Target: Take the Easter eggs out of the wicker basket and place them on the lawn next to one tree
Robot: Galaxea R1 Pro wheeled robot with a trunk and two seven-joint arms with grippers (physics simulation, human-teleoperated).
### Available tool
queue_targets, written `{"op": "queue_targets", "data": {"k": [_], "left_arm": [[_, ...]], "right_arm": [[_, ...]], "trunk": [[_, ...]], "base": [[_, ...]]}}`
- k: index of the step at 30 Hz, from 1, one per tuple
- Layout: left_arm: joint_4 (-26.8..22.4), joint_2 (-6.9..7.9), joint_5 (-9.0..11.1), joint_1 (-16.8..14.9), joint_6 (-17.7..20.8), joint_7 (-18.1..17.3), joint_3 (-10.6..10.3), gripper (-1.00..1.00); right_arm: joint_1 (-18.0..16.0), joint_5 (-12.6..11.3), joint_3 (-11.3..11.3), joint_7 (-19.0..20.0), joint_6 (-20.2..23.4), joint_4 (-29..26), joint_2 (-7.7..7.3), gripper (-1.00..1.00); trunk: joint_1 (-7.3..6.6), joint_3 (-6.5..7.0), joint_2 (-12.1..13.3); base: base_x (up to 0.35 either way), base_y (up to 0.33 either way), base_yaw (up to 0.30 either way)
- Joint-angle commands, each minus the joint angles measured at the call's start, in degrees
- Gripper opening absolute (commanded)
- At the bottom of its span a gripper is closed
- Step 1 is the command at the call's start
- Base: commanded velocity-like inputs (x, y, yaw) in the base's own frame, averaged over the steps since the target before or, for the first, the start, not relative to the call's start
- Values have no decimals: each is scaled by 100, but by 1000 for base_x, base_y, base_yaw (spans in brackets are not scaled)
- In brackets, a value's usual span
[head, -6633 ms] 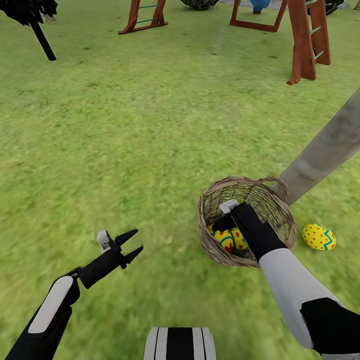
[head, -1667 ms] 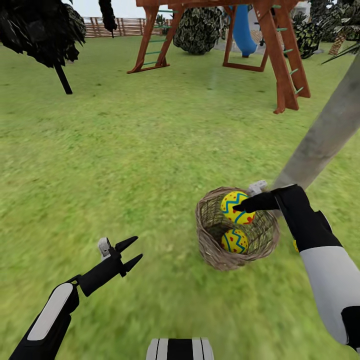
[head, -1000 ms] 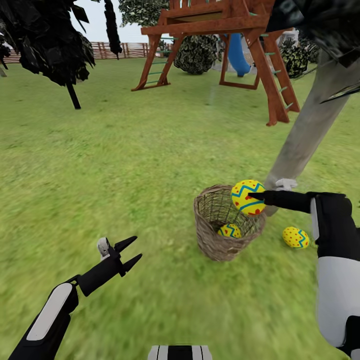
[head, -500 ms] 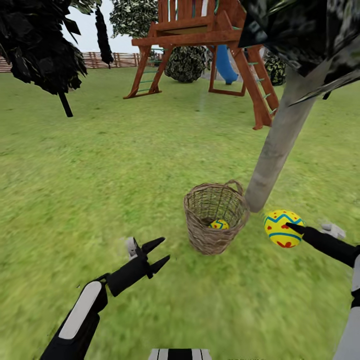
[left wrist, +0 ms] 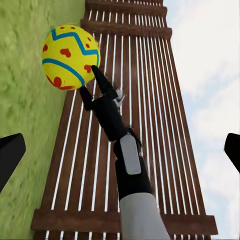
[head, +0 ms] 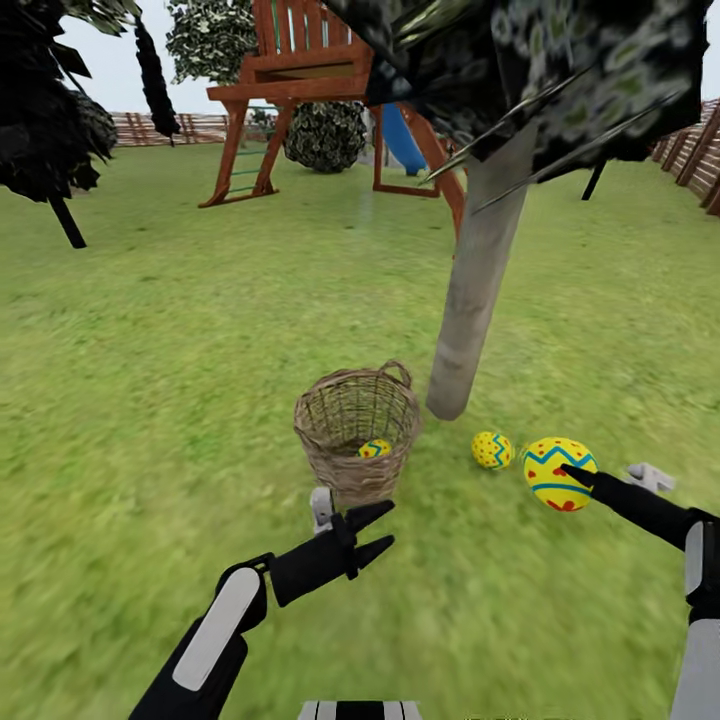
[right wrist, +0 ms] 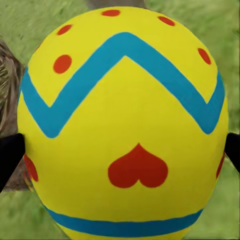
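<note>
Counting three yellow eggs with blue zigzag bands: one pinched between the fingers of the right gripper [head: 572, 478] and held off the green grass lawn [head: 180, 380], a second egg [head: 491, 449] lying on the grass near the smooth pale grey tree trunk [head: 474, 285], and a third egg [head: 374, 448] mostly hidden low inside the tan woven wicker basket [head: 352, 435]. Left gripper [head: 375, 532] hangs just in front of the basket, fingers spread with nothing between them. Held egg [right wrist: 122, 125] blocks most of the right wrist view, so its fingertips barely show.
</note>
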Motion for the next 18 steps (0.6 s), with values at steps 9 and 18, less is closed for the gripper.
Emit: {"op": "queue_targets", "data": {"k": [9,18], "left_arm": [[1,5,-9,-3,22,-16,3,100],[1,-3,-117,-7,20,-7,3,100]], "right_arm": [[6,77,-18,-914,-1092,173,42,-100],[38,119,-18,-975,-1250,411,45,-100]], "trunk": [[-1,55,-2],[-1,114,-2]], "base": [[121,-331,-214],[286,-208,-223]]}}
